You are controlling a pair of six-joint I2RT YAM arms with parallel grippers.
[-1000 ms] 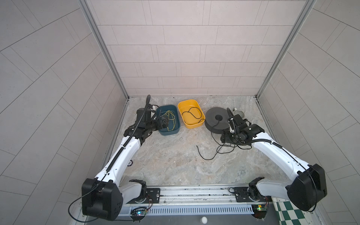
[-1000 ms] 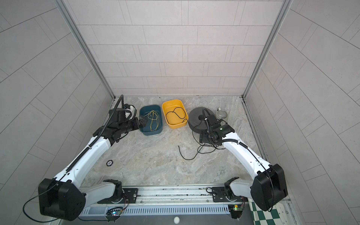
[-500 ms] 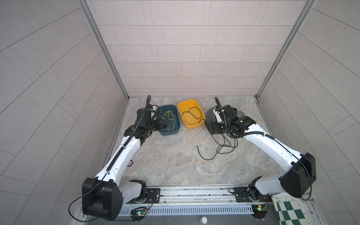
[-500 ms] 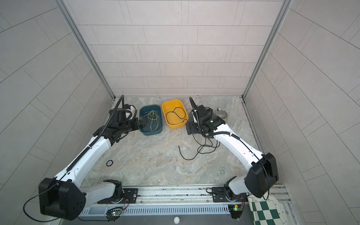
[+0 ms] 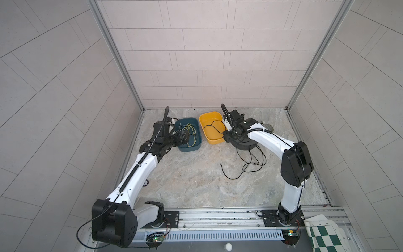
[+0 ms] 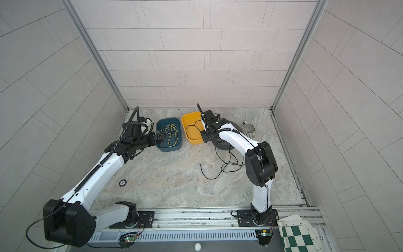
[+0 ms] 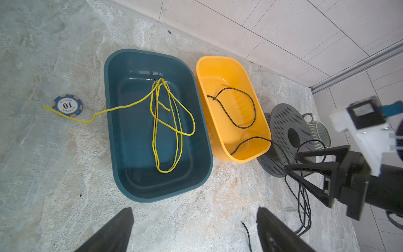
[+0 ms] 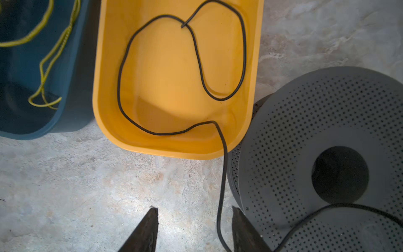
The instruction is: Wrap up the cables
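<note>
The thin black cable (image 5: 250,162) lies in loose loops on the stone floor, and one end runs up into the yellow bin (image 5: 209,140). In the right wrist view the cable (image 8: 218,222) passes between the jaws of my right gripper (image 8: 194,212), close to one finger. The jaws stand partly apart, with floor visible between them. In both top views this gripper (image 5: 226,139) (image 6: 204,138) hangs at the yellow bin's near right corner. My left gripper (image 5: 185,137) (image 7: 194,211) is open and empty by the blue bin (image 5: 189,148).
A grey perforated spool (image 8: 305,131) sits against the yellow bin. A yellow-green cord (image 7: 155,131) lies in the blue bin and trails onto the floor by a poker chip (image 7: 67,105). A ribbed cup (image 6: 248,128) stands at the back right. A checkered mat (image 5: 322,235) lies front right.
My right arm has swung from the loops beside the spool toward the yellow bin's corner. Its jaws have narrowed around the black cable. The left arm has not moved.
</note>
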